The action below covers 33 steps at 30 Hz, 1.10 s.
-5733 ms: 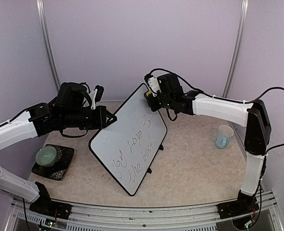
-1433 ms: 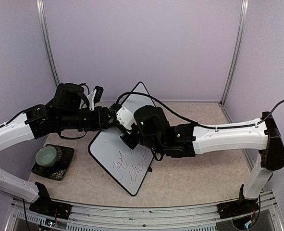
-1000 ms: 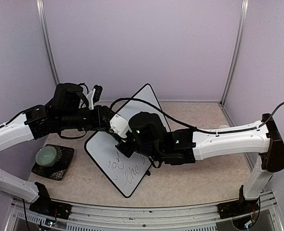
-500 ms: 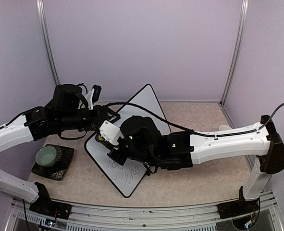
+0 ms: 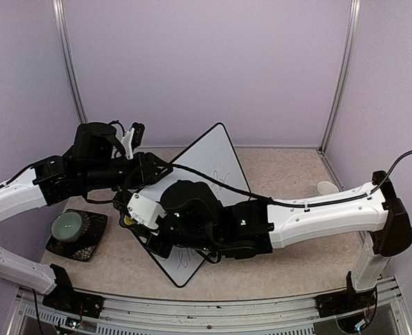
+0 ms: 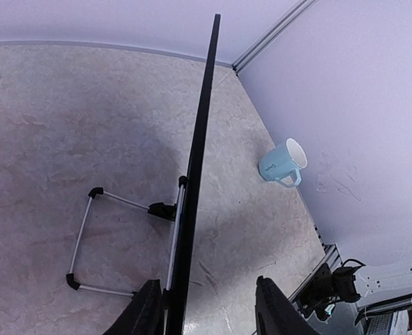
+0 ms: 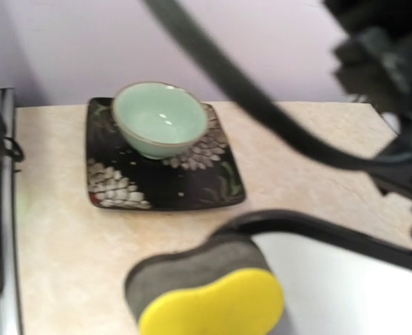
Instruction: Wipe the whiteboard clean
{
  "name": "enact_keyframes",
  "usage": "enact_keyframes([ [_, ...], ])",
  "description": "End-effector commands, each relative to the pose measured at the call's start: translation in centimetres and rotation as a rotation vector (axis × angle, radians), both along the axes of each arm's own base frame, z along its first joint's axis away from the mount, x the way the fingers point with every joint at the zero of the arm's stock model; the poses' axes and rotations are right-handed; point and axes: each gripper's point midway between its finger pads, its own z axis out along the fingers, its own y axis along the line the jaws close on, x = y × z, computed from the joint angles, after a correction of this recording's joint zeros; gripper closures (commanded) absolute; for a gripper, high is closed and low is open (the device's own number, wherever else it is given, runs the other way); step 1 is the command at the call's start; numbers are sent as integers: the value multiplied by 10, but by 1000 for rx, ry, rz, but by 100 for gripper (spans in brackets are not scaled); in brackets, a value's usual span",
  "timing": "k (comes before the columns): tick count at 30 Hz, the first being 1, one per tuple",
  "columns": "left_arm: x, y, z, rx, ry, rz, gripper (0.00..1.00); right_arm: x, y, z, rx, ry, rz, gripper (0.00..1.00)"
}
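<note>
The whiteboard stands tilted on its wire foot in the middle of the table. Faint dark writing shows near its lower corner. My left gripper is at the board's upper left rim. In the left wrist view the black rim runs edge-on beside one finger, with a wide gap to the other, so the left gripper is open. My right gripper reaches across the board and is shut on a yellow sponge eraser. The sponge sits at the board's lower left corner.
A pale green bowl sits on a dark patterned plate at the left, close to the sponge; both show in the right wrist view, the bowl on the plate. A blue mug stands far right. The board's wire stand rests behind it.
My right arm has swept the sponge down and left across the board to its lower left corner, and now hides most of the writing. The left gripper has stayed at the rim.
</note>
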Motion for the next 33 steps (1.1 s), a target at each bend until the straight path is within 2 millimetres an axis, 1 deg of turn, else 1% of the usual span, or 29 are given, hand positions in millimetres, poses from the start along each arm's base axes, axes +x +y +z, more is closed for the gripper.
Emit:
enact_keyframes([
  [1, -6, -2, 30, -90, -58, -17, 56, -9, 6, -6, -4, 37, 20, 100],
  [6, -6, -1, 29, -91, -58, -15, 56, 11, -7, 0, -8, -2, -62, 100],
  [10, -7, -1, 29, -90, -57, -15, 56, 31, -23, 5, 1, 2, -108, 100],
  [16, -6, -1, 28, -86, -58, -12, 55, 70, -51, 5, -4, 3, -202, 100],
  [22, -3, 1, 28, -81, -61, -3, 55, 99, -79, 5, -6, 0, -279, 100],
  [24, -2, 3, 29, -81, -63, 1, 55, 111, -93, 5, -10, -3, -315, 100],
  [27, -1, 6, 30, -81, -67, 8, 55, 128, -114, -1, -34, -12, -374, 100],
  [30, 1, 11, 32, -74, -72, 22, 55, 147, -141, -4, -42, -13, -445, 100],
  [33, 3, 16, 32, -62, -78, 38, 55, 165, -167, -1, -29, -8, -518, 100],
])
